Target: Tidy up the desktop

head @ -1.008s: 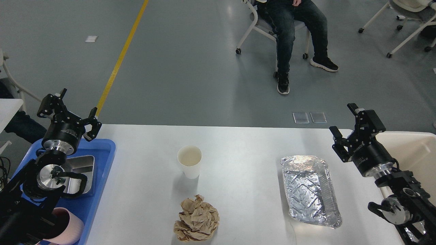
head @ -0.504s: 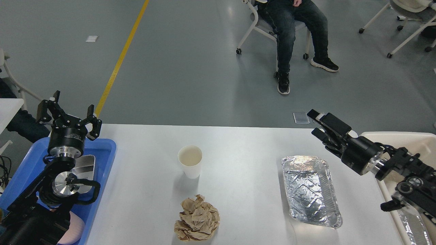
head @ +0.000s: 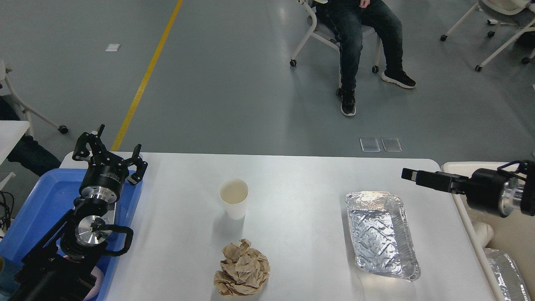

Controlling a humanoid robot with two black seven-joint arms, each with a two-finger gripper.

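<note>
Your left end effector (head: 109, 151) stands with fingers spread wide, holding nothing, at the far-left corner of the surface (head: 301, 175) over the blue tray (head: 37, 205); your right end effector (head: 411, 174) comes in side-on above the right edge, touches nothing, and you cannot tell whether it is spread or closed (its fingers overlap). The surface fills the lower frame, long axis left to right, carrying a paper cup (head: 233, 197), crumpled brown paper (head: 241, 269) and a foil tray (head: 381, 232) to their right.

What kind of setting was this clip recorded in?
Probably a lab or testing hall, not a home: a wide grey floor with a yellow line, wheeled office chairs, and a desktop staged with a paper cup and a foil tray.
</note>
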